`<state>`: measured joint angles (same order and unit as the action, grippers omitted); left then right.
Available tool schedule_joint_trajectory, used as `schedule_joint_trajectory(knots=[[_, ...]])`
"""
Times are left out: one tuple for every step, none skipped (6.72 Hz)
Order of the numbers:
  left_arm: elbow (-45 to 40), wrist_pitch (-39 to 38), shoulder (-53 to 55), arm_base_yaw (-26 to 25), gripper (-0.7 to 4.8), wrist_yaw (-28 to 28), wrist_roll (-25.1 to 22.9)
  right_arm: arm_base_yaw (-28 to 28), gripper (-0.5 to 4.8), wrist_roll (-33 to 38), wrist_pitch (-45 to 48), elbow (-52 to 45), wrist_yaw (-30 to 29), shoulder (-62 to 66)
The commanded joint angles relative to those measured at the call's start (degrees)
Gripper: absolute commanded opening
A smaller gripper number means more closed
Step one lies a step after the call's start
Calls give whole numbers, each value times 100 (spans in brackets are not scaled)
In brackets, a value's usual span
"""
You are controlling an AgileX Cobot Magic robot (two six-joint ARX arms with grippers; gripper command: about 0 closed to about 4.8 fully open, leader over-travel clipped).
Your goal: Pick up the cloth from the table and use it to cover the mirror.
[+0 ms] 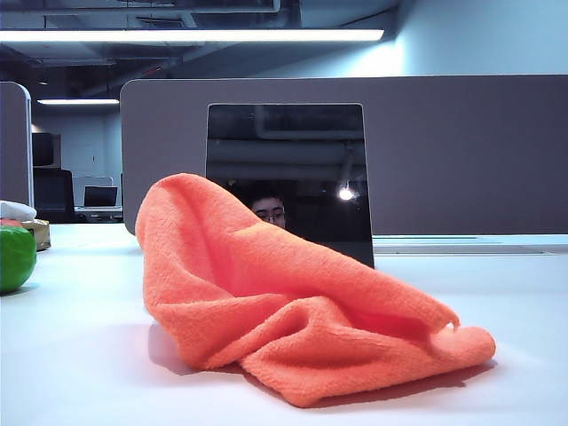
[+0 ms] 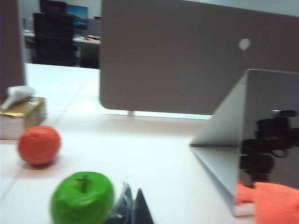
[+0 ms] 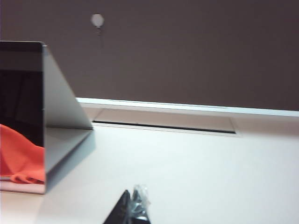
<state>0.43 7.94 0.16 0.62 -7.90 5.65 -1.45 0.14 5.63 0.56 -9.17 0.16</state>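
The orange cloth lies crumpled in a heap on the white table, right in front of the mirror. The mirror stands upright and dark, its lower left hidden by the cloth. Neither gripper shows in the exterior view. In the left wrist view my left gripper is shut and empty, well above the table, with the mirror and a corner of the cloth off to one side. In the right wrist view my right gripper is shut and empty, and the mirror reflects the orange cloth.
A green apple sits beyond and below the left gripper's tips; it also shows at the exterior view's left edge, green apple. Further off are an orange fruit and a tissue box. A grey partition stands behind the mirror.
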Motion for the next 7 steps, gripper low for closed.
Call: schedule_joint_trajectory(knots=[[861, -1541, 42, 4, -6, -369, -289, 0, -2, -494, -1471, 1150, -94, 63], [1381, -2175, 293, 4, -6, -376, -372, 0, -2, -492, -2564, 1827, -83, 393], [1851, -2505, 817, 4, -6, -533, -374, 0, -2, -494, -3130, 2367, -87, 940], [2347, -2662, 1563, 13, -6, -881, -396, 2, -2, -492, -3580, 2964, -90, 1589], [2848, -2667, 2402, 166, -6, -1193, -597, 4, -2, -485, -3801, 3477, -160, 2186], [3077, -2623, 2828, 339, -6, -1294, -726, 4, -2, -483, -3766, 3628, -369, 2354], [3324, -2144, 4083, 1064, -6, -1558, -885, 13, -2, -463, -3217, 3648, -1362, 2549]])
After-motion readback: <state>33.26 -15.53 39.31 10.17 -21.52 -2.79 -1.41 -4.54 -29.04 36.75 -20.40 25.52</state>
